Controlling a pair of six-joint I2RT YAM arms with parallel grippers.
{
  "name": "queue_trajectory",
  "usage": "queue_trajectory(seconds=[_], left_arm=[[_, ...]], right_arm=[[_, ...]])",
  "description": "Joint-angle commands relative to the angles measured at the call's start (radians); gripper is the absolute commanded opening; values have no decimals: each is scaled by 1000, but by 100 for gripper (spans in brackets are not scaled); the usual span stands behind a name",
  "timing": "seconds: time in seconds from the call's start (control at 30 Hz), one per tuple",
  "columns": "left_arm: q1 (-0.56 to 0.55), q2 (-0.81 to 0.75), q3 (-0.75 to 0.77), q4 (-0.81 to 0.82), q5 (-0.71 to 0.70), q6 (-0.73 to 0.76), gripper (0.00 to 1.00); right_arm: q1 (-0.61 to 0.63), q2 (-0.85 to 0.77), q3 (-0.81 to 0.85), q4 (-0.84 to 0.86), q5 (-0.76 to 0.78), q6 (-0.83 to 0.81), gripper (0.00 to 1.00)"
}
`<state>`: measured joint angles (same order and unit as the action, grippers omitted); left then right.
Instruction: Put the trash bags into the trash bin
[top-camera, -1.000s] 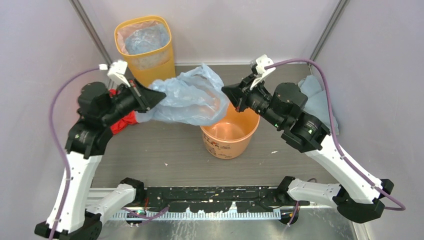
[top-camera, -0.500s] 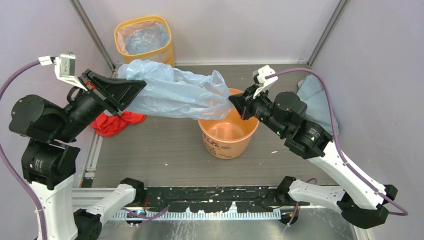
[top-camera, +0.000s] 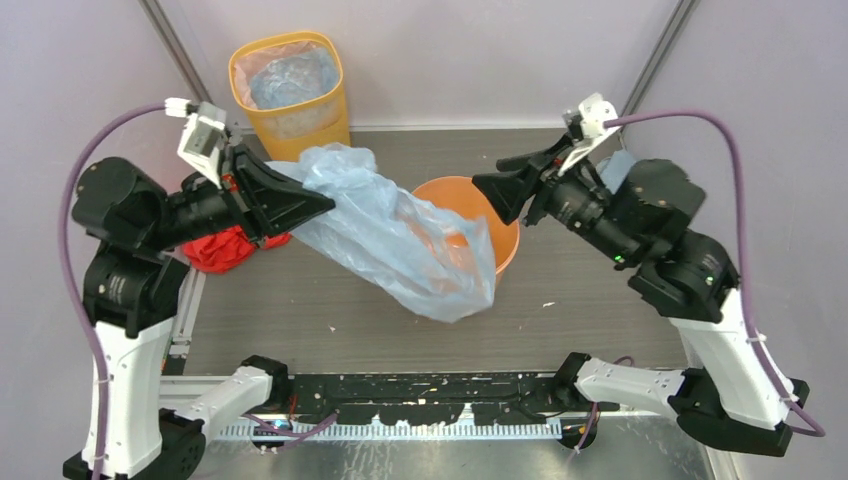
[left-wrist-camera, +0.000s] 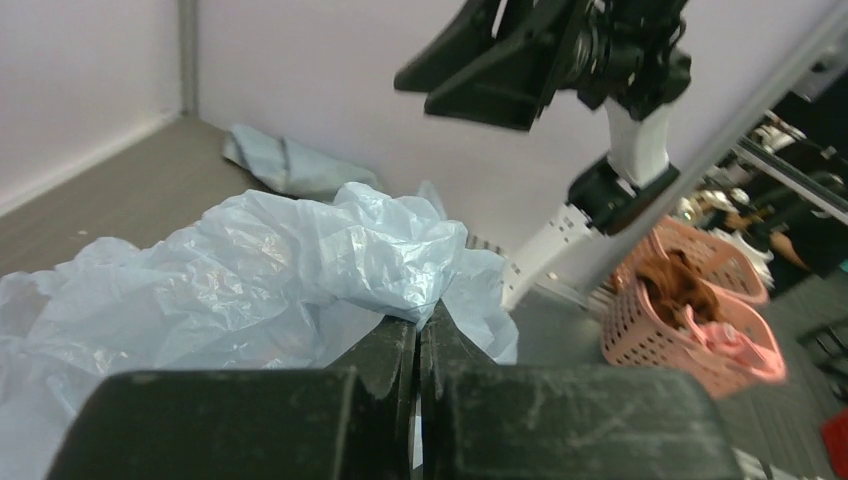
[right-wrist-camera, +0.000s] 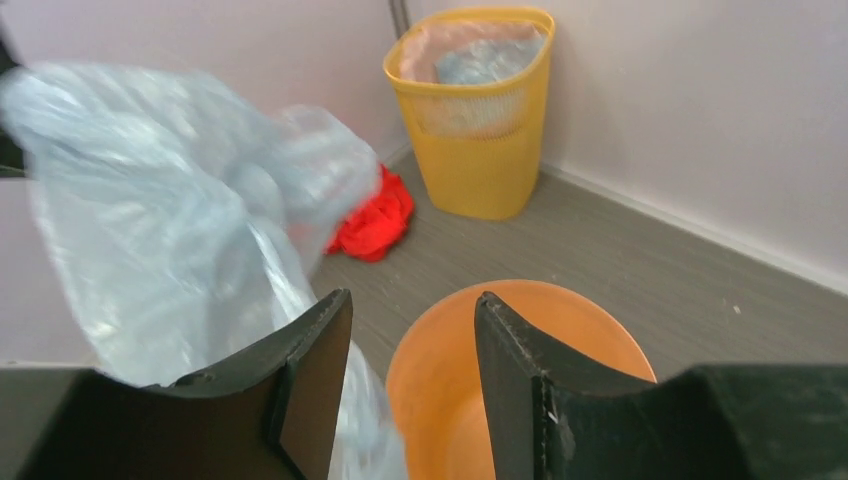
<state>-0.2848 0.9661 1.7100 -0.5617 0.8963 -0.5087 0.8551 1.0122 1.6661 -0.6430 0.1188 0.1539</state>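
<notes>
The right gripper (top-camera: 482, 186) has released the blue trash bag (top-camera: 400, 240) and lifted away, jaws apart. The left gripper (top-camera: 322, 205) stays clenched on the bag, which is now hanging in the air above the orange trash bin (top-camera: 506, 243).

A yellow bin (top-camera: 300, 125) with a rounded-square rim stands at the far left corner of the table (top-camera: 330, 310), close to the back wall (top-camera: 480, 50). Its upper side is perforated, and a lining (top-camera: 290, 78) of pale pink and blue plastic sits inside. The table is dark grey wood-grain with a few pale crumbs (top-camera: 547, 304) on it. A metal rail (top-camera: 400, 428) runs along its near edge. In the left wrist view, two pink baskets (left-wrist-camera: 690, 310) sit beyond the table.
</notes>
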Motion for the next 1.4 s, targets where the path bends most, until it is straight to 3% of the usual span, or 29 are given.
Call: queue_trajectory(seconds=[0.0, 0.1, 0.23, 0.47, 0.6, 0.8, 1.07, 1.37], left_arm=[[6, 2, -53, 167, 250, 16, 1], [6, -19, -130, 378, 353, -87, 0], [6, -31, -230, 907, 434, -384, 0], [0, 24, -224, 1232, 467, -630, 0], [-4, 37, -226, 1261, 474, -651, 0], [-20, 33, -237, 1271, 489, -654, 0], [-55, 40, -254, 1289, 521, -671, 0], [-70, 38, -278, 1290, 543, -671, 0]], right_arm=[[3, 50, 145, -119, -165, -6, 54], [3, 107, 225, -189, -281, 15, 53], [4, 186, 301, -293, -397, 66, 52], [3, 198, 213, -303, -563, 111, 53], [4, 169, 155, -274, -567, 113, 54], [4, 113, 149, -256, -347, 100, 57], [3, 34, 112, -159, -386, 110, 61], [3, 53, 115, -60, -559, 226, 67]])
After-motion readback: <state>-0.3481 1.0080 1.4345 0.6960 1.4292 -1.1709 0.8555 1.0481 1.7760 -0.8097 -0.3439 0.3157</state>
